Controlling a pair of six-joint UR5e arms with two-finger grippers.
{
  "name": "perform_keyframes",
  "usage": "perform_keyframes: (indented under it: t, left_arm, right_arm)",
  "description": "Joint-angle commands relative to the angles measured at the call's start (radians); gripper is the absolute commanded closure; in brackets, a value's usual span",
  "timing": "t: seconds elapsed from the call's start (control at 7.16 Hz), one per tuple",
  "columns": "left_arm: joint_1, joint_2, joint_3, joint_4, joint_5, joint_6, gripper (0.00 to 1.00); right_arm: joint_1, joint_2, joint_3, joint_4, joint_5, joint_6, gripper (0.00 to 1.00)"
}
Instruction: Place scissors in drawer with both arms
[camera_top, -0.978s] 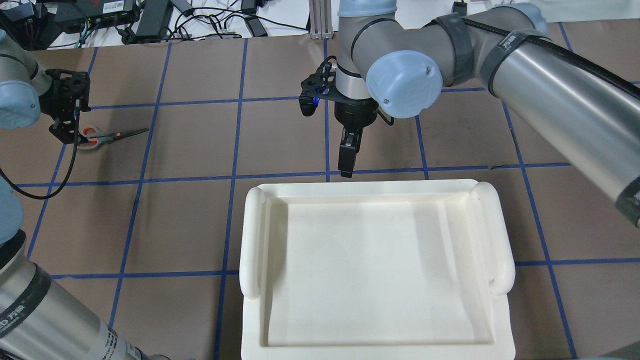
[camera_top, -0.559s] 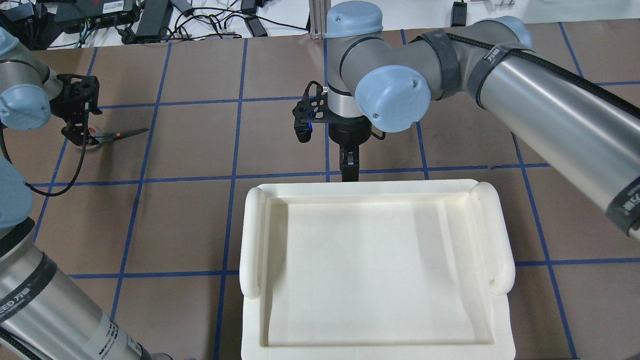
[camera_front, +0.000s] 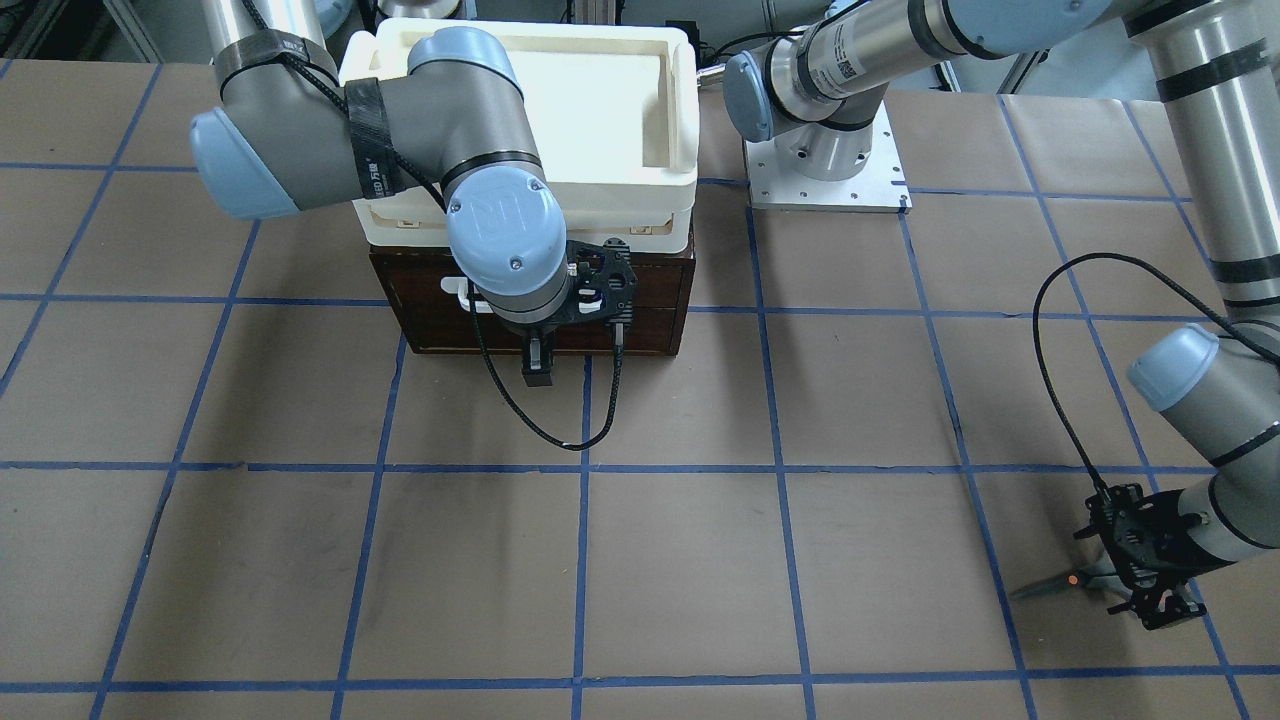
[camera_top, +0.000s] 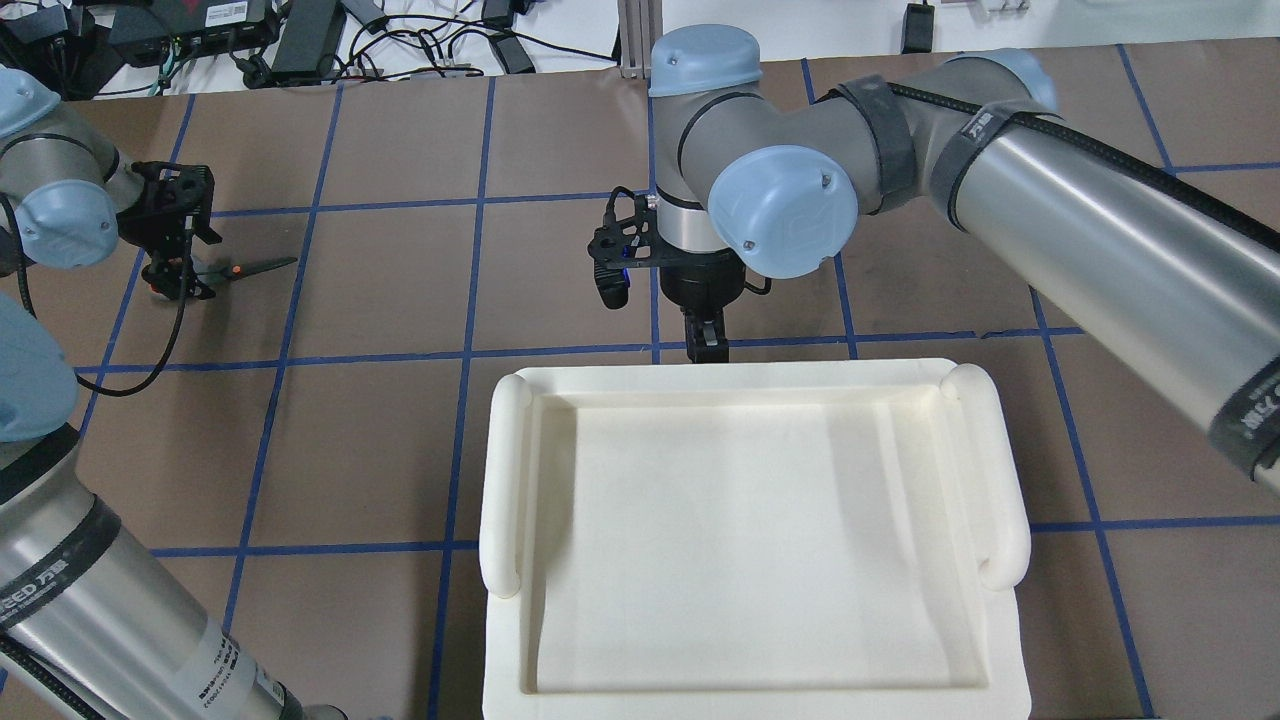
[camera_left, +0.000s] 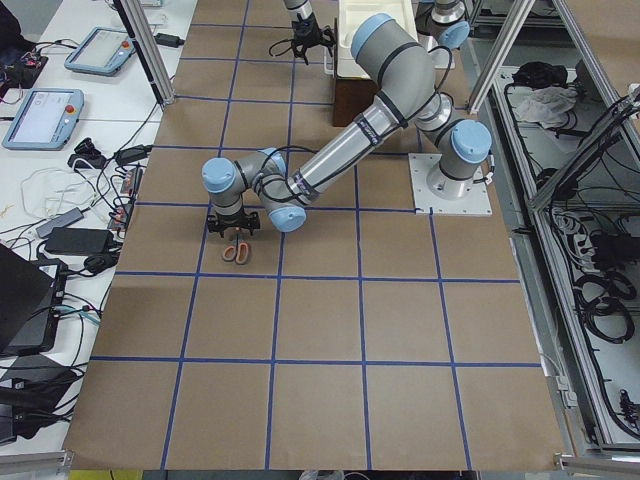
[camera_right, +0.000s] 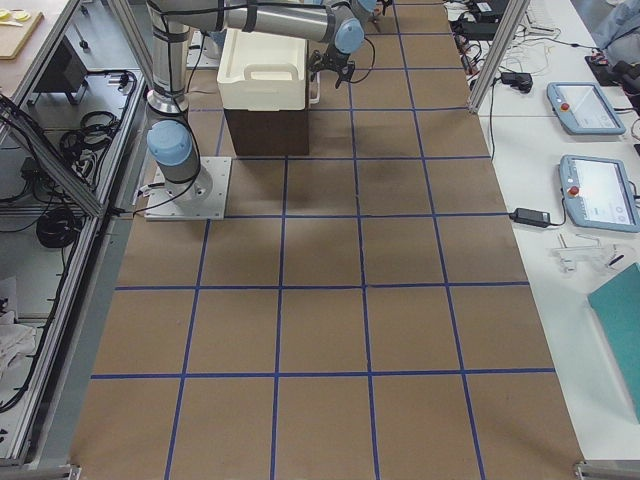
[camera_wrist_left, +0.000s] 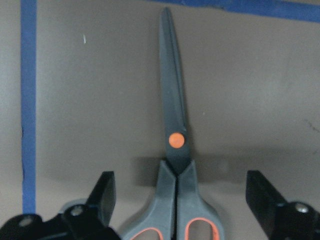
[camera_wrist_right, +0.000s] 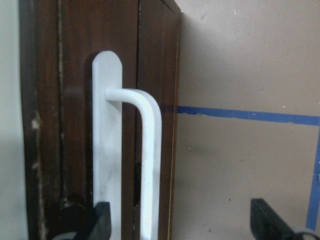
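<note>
From where I stand, the scissors (camera_top: 250, 268) are in neither container. They lie flat on the brown paper (camera_top: 380, 450) toward the operators' long edge, well off to the robot's left of the chest (camera_front: 655, 335). Their blades are closed and point back toward the table's middle. The left gripper (camera_wrist_left: 181, 185) hangs right over the handle end, its two black fingers (camera_wrist_left: 104, 192) spread wide, one on each side of the orange-lined loops and touching neither. About midway along the robot's long edge sits the dark brown chest, with the drawer (camera_front: 650, 282) in its front facing the operators. The drawer looks pushed in, so I cannot see what it holds. A cream plastic tray (camera_top: 505, 470) sits on top of the chest, and the overhead view shows its pale inner floor. The right gripper (camera_wrist_right: 182, 217) is down at the drawer front, fingers apart, with the white bar handle (camera_wrist_right: 150, 150) running between them, closer to one finger than the other. I cannot tell whether either finger touches the bar.
</note>
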Motion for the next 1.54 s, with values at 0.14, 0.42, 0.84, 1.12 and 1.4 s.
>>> perform_keyframes:
  t: [0.14,0.42,0.84,1.12,1.4]
  left_arm:
    - [0.0,-0.011,0.0,0.0,-0.002,0.008,0.09]
    - [0.0,-0.019,0.0,0.0,-0.001,0.037,0.12]
    - [0.0,-0.029,0.0,0.042,-0.001,0.087,0.43]
    - [-0.002,-0.017,0.0,0.057,0.007,0.095,1.0]
    - [-0.014,-0.005,0.0,0.059,0.004,0.097,1.0]
  right_arm:
    - [0.0,0.004,0.009,-0.002,-0.002,-0.005,0.0]
    - [0.0,0.002,-0.019,-0.005,0.001,0.004,0.0]
    - [-0.001,0.021,-0.027,-0.007,0.003,0.0,0.0]
    - [-0.003,0.032,-0.028,-0.005,0.001,0.0,0.0]
    - [-0.009,0.036,-0.028,0.011,-0.002,0.0,0.0]
